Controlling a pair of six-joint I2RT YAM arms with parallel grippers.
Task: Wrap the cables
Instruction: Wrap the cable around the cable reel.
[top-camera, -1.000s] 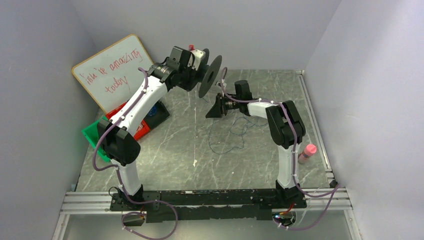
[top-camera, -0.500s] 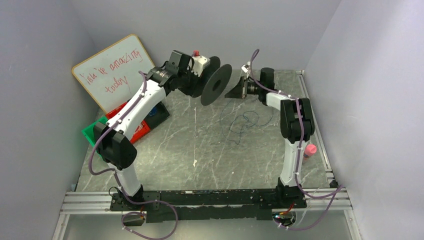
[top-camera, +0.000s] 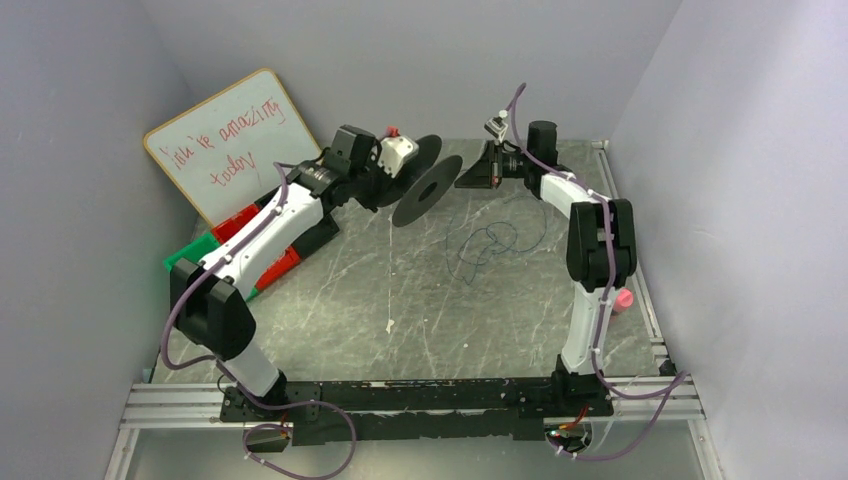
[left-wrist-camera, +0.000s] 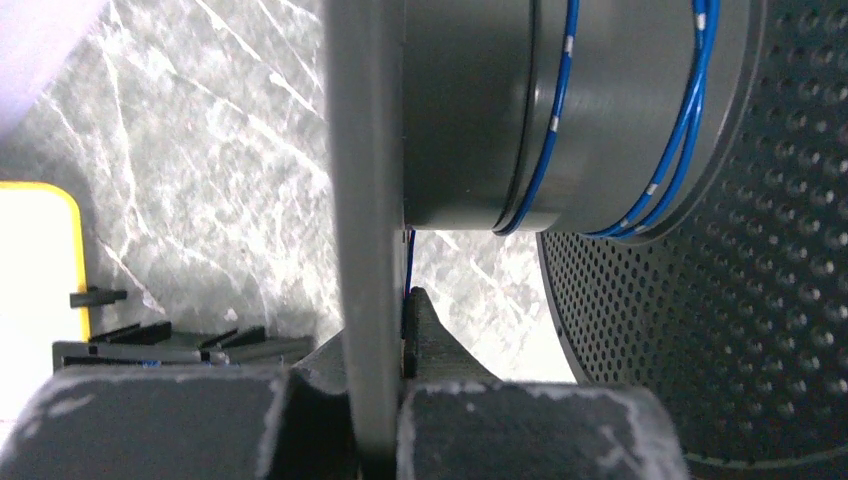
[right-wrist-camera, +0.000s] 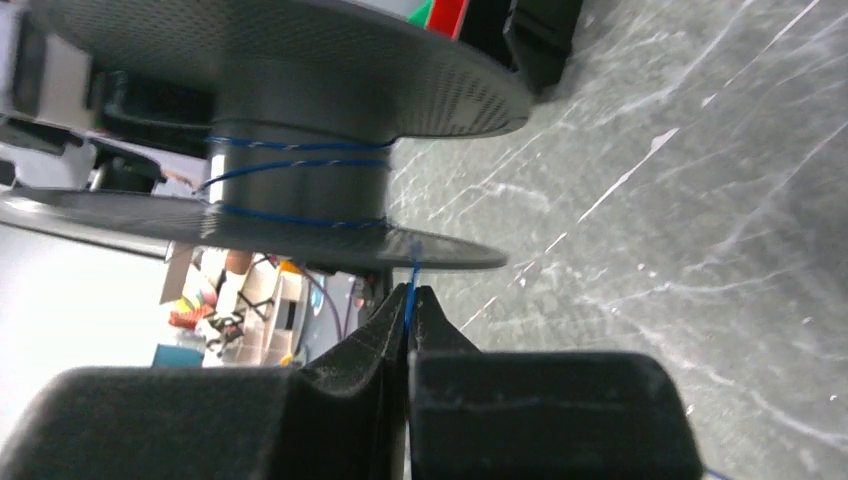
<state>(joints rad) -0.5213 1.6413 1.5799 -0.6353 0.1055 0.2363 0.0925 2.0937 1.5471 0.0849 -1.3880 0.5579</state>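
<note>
Over the far end of the worktop (top-camera: 400, 290), seen from above, the left fingers (top-camera: 395, 175) carry a dark reel (top-camera: 432, 190) clear of the surface. Its side is turned toward the right fingers (top-camera: 472, 177) just beside it, so a strand can be fed across the short gap. Nearer than the right fingers, the loose loops of blue cable (top-camera: 492, 242) lie on the worktop, waiting to be drawn up.

From the left wrist, the left fingers (left-wrist-camera: 428, 335) are closed on the edge of one reel flange, which leaves the hub free. A few turns of blue cable (left-wrist-camera: 548, 150) sit on the hub just beyond the fingertips.

From the right wrist, the right fingers (right-wrist-camera: 360, 352) are pinched shut on the blue cable (right-wrist-camera: 410, 290). It runs straight up from their tips past the flange rim toward the hub, taut enough, I judge, to lay the next turn cleanly.
</note>
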